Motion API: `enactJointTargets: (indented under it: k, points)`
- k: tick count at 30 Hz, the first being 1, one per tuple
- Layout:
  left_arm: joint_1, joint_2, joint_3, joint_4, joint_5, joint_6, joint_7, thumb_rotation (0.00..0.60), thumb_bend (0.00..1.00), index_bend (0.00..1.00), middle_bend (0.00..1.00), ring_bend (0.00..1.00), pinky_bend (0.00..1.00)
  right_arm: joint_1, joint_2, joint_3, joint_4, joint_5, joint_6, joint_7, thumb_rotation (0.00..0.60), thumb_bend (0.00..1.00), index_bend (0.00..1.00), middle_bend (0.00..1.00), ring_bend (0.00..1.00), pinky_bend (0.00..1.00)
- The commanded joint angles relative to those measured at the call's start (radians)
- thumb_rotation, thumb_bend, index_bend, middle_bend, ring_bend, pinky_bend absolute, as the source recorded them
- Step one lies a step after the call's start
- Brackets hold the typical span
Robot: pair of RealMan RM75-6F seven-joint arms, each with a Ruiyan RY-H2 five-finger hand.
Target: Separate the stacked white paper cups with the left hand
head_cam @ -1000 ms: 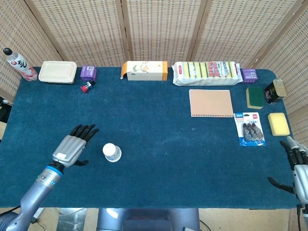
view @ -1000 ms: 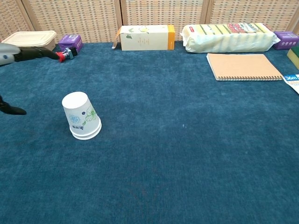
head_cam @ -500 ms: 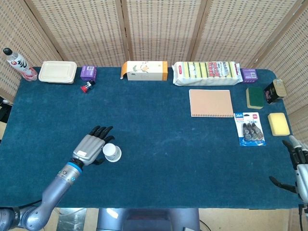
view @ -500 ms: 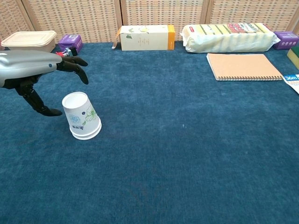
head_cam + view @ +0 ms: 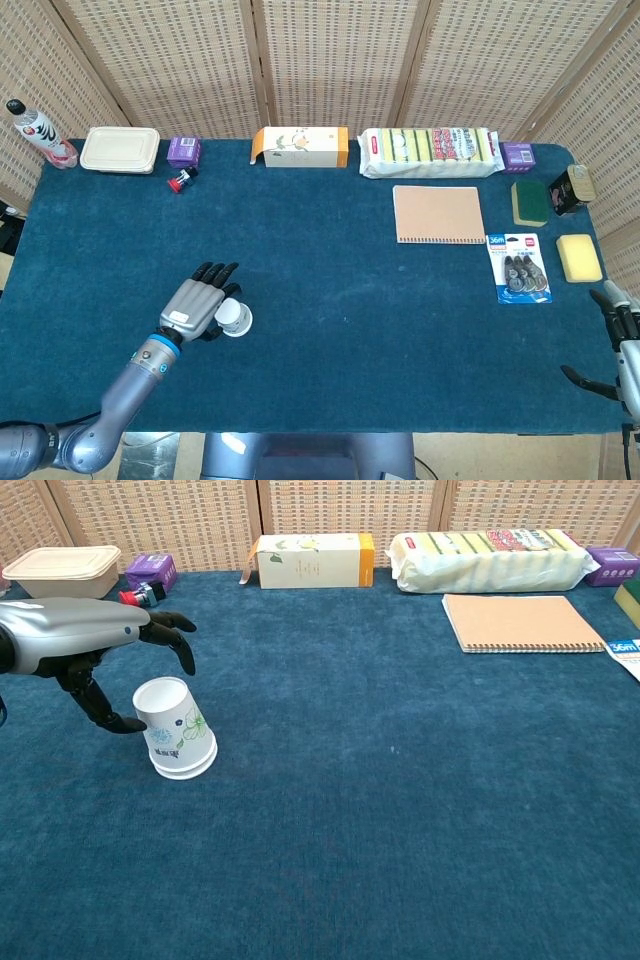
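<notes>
Left hand spread low over the table, right hand idle at the far right edge.

The left arm (image 5: 95, 425) reaches in from the table's near left corner, its forearm angled up and to the right. The left hand (image 5: 197, 305) has its back turned up and its fingers (image 5: 172, 632) apart and gently curved, with the thumb hanging down beneath the palm; nothing is gripped. The right hand (image 5: 622, 345) shows only partly at the near right corner, fingers apart and holding nothing, thumb pointing inward toward the table.
</notes>
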Motion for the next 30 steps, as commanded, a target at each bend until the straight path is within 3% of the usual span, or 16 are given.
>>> enactJointTargets:
  k: [1, 13, 20, 24, 30]
  points:
    - [-0.008, 0.000, 0.004, -0.003, -0.005, 0.007, -0.001, 0.600, 0.25, 0.33, 0.00, 0.00, 0.03, 0.000, 0.000, 0.000, 0.000, 0.000, 0.000, 0.001, 0.600, 0.09, 0.05, 0.00, 0.00, 0.00]
    - [-0.012, 0.055, 0.012, -0.074, 0.013, 0.054, -0.036, 0.600, 0.26, 0.38, 0.00, 0.00, 0.03, -0.001, -0.001, 0.002, 0.001, -0.002, 0.005, 0.004, 0.600, 0.09, 0.04, 0.00, 0.00, 0.00]
    - [0.018, 0.178, 0.004, -0.185, 0.099, 0.062, -0.137, 0.600, 0.26, 0.38, 0.00, 0.00, 0.03, 0.000, -0.003, 0.001, -0.001, -0.002, 0.002, -0.004, 0.600, 0.09, 0.04, 0.00, 0.00, 0.00]
    - [0.064, 0.289, 0.008, -0.255, 0.199, 0.101, -0.205, 0.600, 0.26, 0.38, 0.00, 0.00, 0.03, -0.003, -0.003, -0.002, -0.006, -0.008, 0.008, -0.011, 0.600, 0.09, 0.05, 0.00, 0.00, 0.00]
    - [0.108, 0.367, 0.023, -0.242, 0.257, 0.109, -0.290, 0.600, 0.26, 0.38, 0.00, 0.00, 0.03, -0.003, -0.005, -0.005, -0.011, -0.013, 0.008, -0.020, 0.600, 0.09, 0.04, 0.00, 0.00, 0.00]
